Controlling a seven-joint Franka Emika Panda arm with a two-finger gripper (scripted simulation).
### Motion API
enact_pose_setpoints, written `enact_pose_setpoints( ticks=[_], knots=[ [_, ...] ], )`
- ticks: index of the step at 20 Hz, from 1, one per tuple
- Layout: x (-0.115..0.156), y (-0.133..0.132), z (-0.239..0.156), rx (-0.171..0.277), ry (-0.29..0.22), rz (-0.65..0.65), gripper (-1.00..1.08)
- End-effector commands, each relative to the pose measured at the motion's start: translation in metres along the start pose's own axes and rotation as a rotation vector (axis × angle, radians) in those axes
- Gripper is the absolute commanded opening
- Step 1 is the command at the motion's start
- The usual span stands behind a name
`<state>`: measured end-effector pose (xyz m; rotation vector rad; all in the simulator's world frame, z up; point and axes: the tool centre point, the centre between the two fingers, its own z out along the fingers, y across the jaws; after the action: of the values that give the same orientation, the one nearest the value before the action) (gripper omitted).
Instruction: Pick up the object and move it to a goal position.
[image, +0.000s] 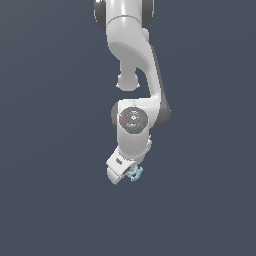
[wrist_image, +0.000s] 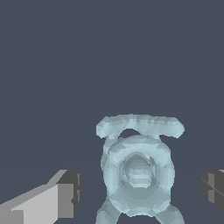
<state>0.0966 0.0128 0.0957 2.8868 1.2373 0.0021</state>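
The object (wrist_image: 138, 168) is a pale light-blue knobby piece with a ringed round centre, a curved bar across one side and small lobes. In the wrist view it lies between my two fingers, with a gap on each side. The light finger with a dark pad (wrist_image: 65, 192) and the other dark pad (wrist_image: 213, 188) do not touch it. My gripper (wrist_image: 140, 190) is open around it. In the exterior view the object (image: 135, 173) shows as a tiny blue piece at the tip of the white hand, where my gripper (image: 131, 172) points down.
The white arm (image: 132, 60) hangs down from the top of the exterior view. The background is a plain dark grey-blue surface (image: 50, 150) with no other objects or edges in sight.
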Motion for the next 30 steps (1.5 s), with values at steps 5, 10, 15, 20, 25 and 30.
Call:
enact_pose_setpoints(
  ticks=[5,10,15,20,25,30],
  knots=[
    [-0.001,-0.001,0.031,0.001,-0.001,-0.003,1.0],
    [0.0,0.0,0.032,0.001,-0.001,-0.003,1.0],
    [0.0,0.0,0.032,0.001,-0.001,-0.003,-1.0],
    [0.0,0.0,0.032,0.001,-0.001,-0.003,-1.0],
    [0.0,-0.001,0.03,0.001,-0.001,-0.003,-1.0],
    [0.0,-0.009,0.021,0.001,-0.001,-0.003,-1.0]
  ],
)
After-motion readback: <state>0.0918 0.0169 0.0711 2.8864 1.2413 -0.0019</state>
